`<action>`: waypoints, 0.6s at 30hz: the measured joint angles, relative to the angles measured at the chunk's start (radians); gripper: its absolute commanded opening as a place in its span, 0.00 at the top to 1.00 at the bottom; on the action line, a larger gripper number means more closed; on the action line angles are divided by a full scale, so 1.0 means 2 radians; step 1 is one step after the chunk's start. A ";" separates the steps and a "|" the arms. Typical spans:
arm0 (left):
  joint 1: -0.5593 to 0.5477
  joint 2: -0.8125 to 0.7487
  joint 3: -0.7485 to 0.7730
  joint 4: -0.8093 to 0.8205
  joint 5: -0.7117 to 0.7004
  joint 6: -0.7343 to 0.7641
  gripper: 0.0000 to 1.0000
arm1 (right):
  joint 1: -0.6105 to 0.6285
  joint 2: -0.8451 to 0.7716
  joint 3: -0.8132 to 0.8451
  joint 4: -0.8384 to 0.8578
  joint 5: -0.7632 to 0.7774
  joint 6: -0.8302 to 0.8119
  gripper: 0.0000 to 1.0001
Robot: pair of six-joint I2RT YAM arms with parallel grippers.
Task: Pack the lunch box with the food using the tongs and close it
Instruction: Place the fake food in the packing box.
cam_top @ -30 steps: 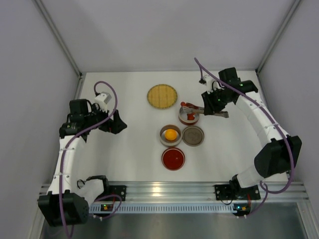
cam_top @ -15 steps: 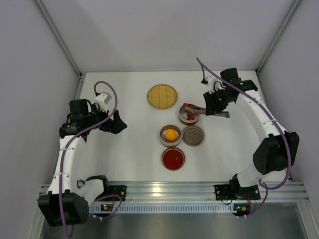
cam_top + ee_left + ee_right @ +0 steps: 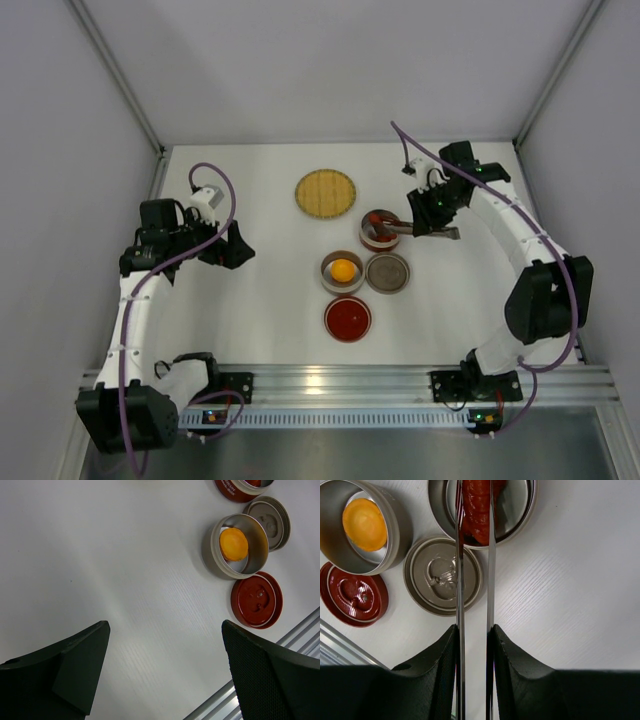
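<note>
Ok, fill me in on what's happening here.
The right gripper holds the tongs, with a red food piece between their arms at the open far tin. The orange piece sits in the nearer silver tin. A grey lid and a red lid lie loose beside it. The left gripper hangs open, holding nothing.

Slim silver metal tongs [image 3: 459,580] are pinched on an elongated red food piece [image 3: 477,510] inside the open red-walled round tin [image 3: 517,515]. A round orange-yellow piece [image 3: 364,524] is seated in the adjacent open silver tin [image 3: 400,530]. A round grey lid [image 3: 432,580] and a round red lid [image 3: 352,597] are laid flat beside it.
</note>
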 measured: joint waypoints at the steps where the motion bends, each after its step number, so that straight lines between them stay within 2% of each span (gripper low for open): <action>1: 0.000 0.000 0.000 0.000 0.000 0.000 0.02 | 0.000 0.002 0.000 0.000 0.001 -0.001 1.00; 3: 0.000 0.000 0.000 0.000 0.000 0.000 0.02 | 0.000 0.005 -0.001 0.001 0.001 -0.002 1.00; 5: 0.000 0.000 0.000 0.000 0.000 0.000 0.02 | -0.001 0.007 -0.001 0.001 0.001 -0.002 0.94; 6: 0.000 0.000 0.000 0.000 0.000 0.000 0.02 | -0.002 0.008 -0.001 0.001 0.001 -0.002 0.89; 7: 0.000 0.000 0.000 0.000 0.000 0.000 0.02 | -0.002 0.008 -0.001 0.001 0.001 -0.002 0.79; 10: 0.000 0.000 0.000 0.000 0.001 0.000 0.02 | -0.002 0.010 -0.001 0.002 0.001 -0.002 0.66; 13: 0.000 0.003 0.000 0.000 0.001 0.000 0.02 | -0.002 0.011 -0.001 0.002 0.001 -0.002 0.57; 18: 0.000 0.007 0.000 0.000 0.002 0.000 0.02 | -0.002 0.014 0.001 0.001 0.000 -0.002 0.51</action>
